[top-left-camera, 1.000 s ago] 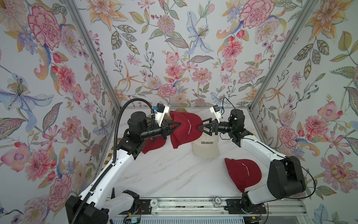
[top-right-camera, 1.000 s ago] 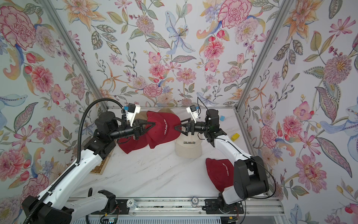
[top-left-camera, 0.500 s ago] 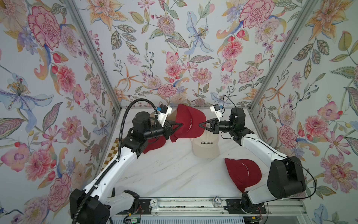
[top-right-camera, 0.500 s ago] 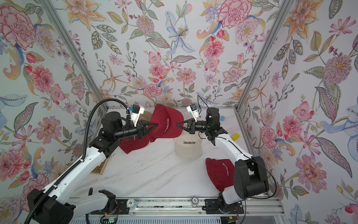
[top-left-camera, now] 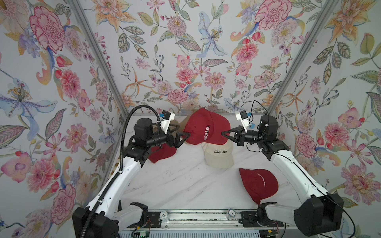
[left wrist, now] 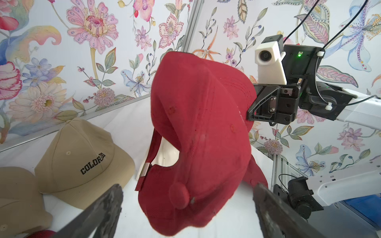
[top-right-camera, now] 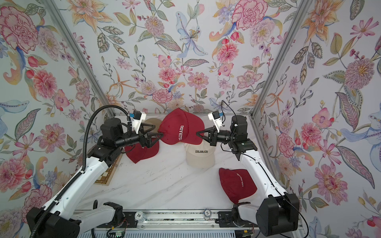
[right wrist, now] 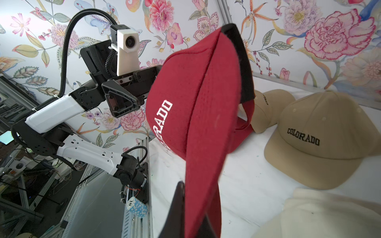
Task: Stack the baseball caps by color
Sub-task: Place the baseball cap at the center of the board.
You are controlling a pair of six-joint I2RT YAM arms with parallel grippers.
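A dark red baseball cap [top-left-camera: 206,127] [top-right-camera: 181,127] hangs in the air at the back middle. My right gripper [top-left-camera: 223,133] [right wrist: 191,197] is shut on its brim [right wrist: 204,164]. My left gripper [top-left-camera: 183,131] [left wrist: 188,191] is open, its fingers [left wrist: 111,202] spread on either side of the cap's crown [left wrist: 198,123] without touching it. A second dark red cap [top-left-camera: 162,152] lies under the left arm. A third dark red cap [top-left-camera: 257,183] lies at the front right. A cream cap [top-left-camera: 219,156] lies below the held one. Two tan caps [left wrist: 82,156] [right wrist: 266,109] lie by the back wall.
A checkered wooden board [top-right-camera: 107,177] lies at the table's left edge, partly under the left arm. Two poker chip stacks [top-left-camera: 164,215] [top-left-camera: 231,212] sit on the front rail. Floral walls close in the left, back and right sides.
The right gripper has shut on the red cap's brim. The left gripper has opened and let go of the crown. The cap has risen slightly toward the back wall.
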